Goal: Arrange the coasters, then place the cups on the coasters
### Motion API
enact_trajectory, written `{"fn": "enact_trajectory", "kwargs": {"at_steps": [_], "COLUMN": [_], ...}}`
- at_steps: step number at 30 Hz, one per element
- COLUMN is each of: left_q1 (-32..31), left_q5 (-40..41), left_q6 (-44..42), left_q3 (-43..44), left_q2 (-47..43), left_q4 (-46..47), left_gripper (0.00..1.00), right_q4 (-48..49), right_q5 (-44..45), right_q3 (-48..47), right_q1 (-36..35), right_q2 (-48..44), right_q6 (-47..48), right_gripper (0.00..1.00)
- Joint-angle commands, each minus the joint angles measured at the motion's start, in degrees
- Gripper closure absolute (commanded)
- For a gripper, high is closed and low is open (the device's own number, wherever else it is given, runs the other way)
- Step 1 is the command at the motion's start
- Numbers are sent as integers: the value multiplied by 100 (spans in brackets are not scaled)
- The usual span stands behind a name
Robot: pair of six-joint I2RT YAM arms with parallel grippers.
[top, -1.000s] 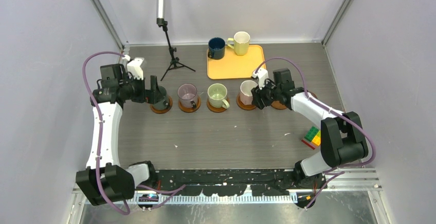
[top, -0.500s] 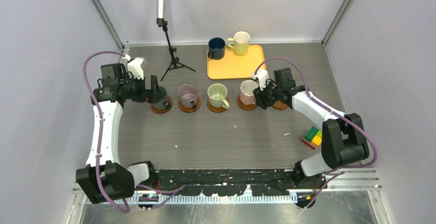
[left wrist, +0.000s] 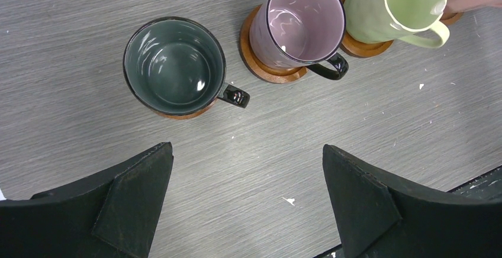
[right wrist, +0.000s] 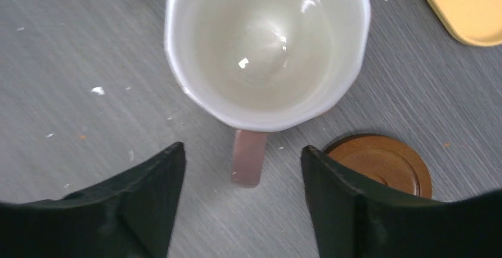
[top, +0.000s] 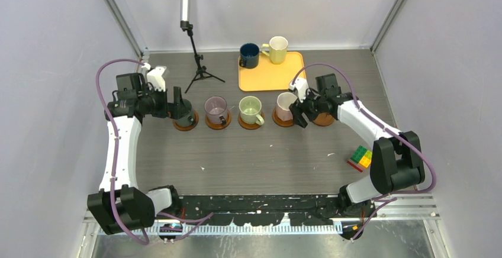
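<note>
Four cups stand in a row on brown coasters: dark green cup (left wrist: 173, 67), mauve cup (top: 216, 110), light green cup (top: 251, 110) and pink cup (top: 285, 105). An empty coaster (top: 324, 120) lies right of the pink cup. My right gripper (right wrist: 243, 151) is open, its tips on either side of the pink cup's handle (right wrist: 248, 158) without touching it. Near the dark green cup my left gripper (left wrist: 245, 151) hangs open and holds nothing. At the back, the navy cup (top: 249, 55) stands at the tray's corner and the pale yellow cup (top: 277, 50) on the tray.
A yellow-orange tray (top: 271, 74) lies at the back centre. A small black tripod (top: 198, 68) stands back left. A multicoloured toy block (top: 360, 157) sits near the right arm's base. Grey walls close in on the left, right and back.
My right gripper has opened and let go of the pink cup's handle; the cup stays on its coaster. The left arm has not moved.
</note>
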State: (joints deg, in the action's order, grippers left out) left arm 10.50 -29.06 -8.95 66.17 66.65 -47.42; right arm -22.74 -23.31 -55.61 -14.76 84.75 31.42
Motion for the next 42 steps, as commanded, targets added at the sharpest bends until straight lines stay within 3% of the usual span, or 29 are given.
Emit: {"fn": "enact_trajectory", "kwargs": {"at_steps": [1,6,11,14,18,27,34,42], "left_q1": [-17,-38,-233,-407,-714,-765,-768,-763], "left_q5": [-145,-359,-435,-442,-251,-58,97,461], "left_q6": [-26,-108,-325,-465,-638,-827,-873,-1123], "left_q3": [198,278,452,479,596,940,979,902], "left_q2": [50,70,199,183,217,377,392,410], "left_q4": [23,-120,-423,-475,-548,-676,-750,-815], "left_gripper": [0,0,0,0,0,0,0,0], "right_q4": [-991,-1873,-1788,-1411,-1364,-1433,-1783,-1702], "right_q5": [-701,-926,-1281,-921,100,1504,1561,1300], "right_q3": [-771,-1549,-2489,-3231,-4321,-6036,-7233,-7393], "right_q1": [21,100,355,504,633,1059,1243,1218], "right_q2": [-301,-313,-79,436,1467,3542,4926,5408], "right_q6": [296,237,-667,-1563,-2303,-2783,-2968,-3027], "right_gripper": [20,18,18,18,27,40,42,39]}}
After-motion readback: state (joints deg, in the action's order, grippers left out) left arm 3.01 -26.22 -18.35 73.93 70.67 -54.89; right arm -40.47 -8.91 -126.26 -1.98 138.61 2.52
